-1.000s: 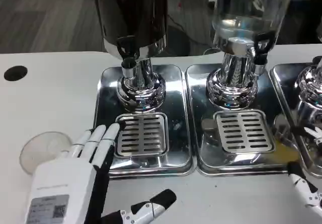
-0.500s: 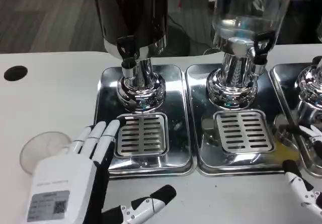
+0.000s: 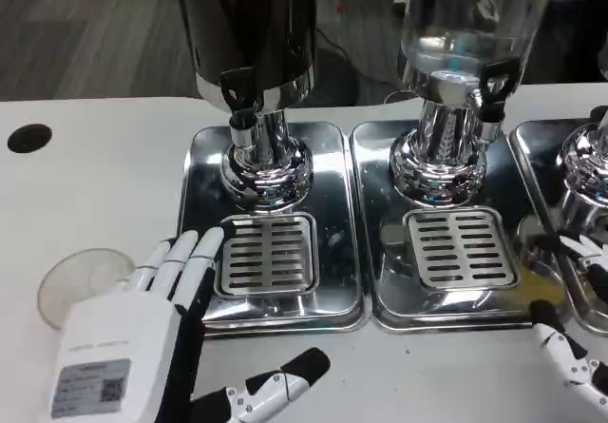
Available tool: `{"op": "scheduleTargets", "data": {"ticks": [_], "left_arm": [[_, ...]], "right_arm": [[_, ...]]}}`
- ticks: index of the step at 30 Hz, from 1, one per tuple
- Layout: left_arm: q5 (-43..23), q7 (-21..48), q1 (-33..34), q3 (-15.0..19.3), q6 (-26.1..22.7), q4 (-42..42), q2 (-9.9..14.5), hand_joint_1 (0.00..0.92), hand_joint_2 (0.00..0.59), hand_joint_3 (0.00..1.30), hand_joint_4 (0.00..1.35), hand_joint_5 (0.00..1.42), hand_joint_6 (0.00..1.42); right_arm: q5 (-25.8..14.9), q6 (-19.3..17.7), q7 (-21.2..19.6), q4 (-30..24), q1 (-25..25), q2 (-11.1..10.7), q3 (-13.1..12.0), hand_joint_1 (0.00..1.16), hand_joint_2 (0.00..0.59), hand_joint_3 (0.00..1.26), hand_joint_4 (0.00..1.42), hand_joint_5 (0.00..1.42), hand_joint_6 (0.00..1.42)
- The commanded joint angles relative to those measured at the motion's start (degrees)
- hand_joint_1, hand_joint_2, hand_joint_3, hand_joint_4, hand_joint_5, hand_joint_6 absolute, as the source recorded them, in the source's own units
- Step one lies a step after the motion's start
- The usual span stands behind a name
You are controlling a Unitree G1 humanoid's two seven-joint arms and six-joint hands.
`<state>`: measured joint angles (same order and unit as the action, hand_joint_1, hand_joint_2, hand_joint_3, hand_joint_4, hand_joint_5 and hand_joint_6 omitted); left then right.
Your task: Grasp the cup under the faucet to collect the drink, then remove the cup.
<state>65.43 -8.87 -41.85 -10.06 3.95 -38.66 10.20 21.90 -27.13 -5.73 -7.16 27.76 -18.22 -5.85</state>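
Observation:
A clear plastic cup [image 3: 74,281] stands on the white table at the left, away from the faucets, and my left hand partly hides its right side. My left hand [image 3: 142,337] lies open beside it with its fingers stretched toward the front-left corner of the left drip tray [image 3: 328,214] and its thumb [image 3: 275,385] spread out to the right. It holds nothing. The dark dispenser's faucet [image 3: 242,109] hangs over the left grate [image 3: 268,254], which is bare. My right hand [image 3: 575,299] comes in at the right edge, its fingers apart and holding nothing.
A clear dispenser with a black faucet [image 3: 494,86] stands over the middle drip tray [image 3: 380,299] and its grate [image 3: 461,247]. A third chrome base [image 3: 589,162] sits at the far right. A black hole [image 3: 28,138] marks the table at the far left.
My left hand has drawn back slightly toward me and to the left. My right hand's fingers have edged a little further left into the picture. The cup has not moved.

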Motion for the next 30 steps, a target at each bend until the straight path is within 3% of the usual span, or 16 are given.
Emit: {"op": "scheduleTargets", "data": {"ticks": [1, 23, 30], "left_arm": [[-0.8, 0.4, 0.0, 0.1, -0.3, 0.5, 0.1, 0.000, 0.072, 0.14, 0.00, 0.13, 0.31], [-1.7, 0.2, 0.1, 0.9, -0.2, 0.1, 0.5, 0.000, 0.076, 0.14, 0.01, 0.13, 0.33], [-2.1, 0.6, -1.6, 6.3, -2.5, -4.4, -0.5, 0.000, 0.064, 0.14, 0.02, 0.20, 0.47]], "right_arm": [[-0.3, -0.1, 0.1, -0.3, -0.1, 0.4, 0.1, 0.52, 0.400, 0.23, 0.12, 0.05, 0.00], [-0.2, 0.3, 0.7, -2.7, 1.0, 0.6, 0.4, 0.52, 0.400, 0.23, 0.12, 0.06, 0.00], [-0.7, -0.6, 0.5, -2.2, 2.1, 0.6, 0.2, 0.52, 0.396, 0.23, 0.12, 0.07, 0.00]]}}
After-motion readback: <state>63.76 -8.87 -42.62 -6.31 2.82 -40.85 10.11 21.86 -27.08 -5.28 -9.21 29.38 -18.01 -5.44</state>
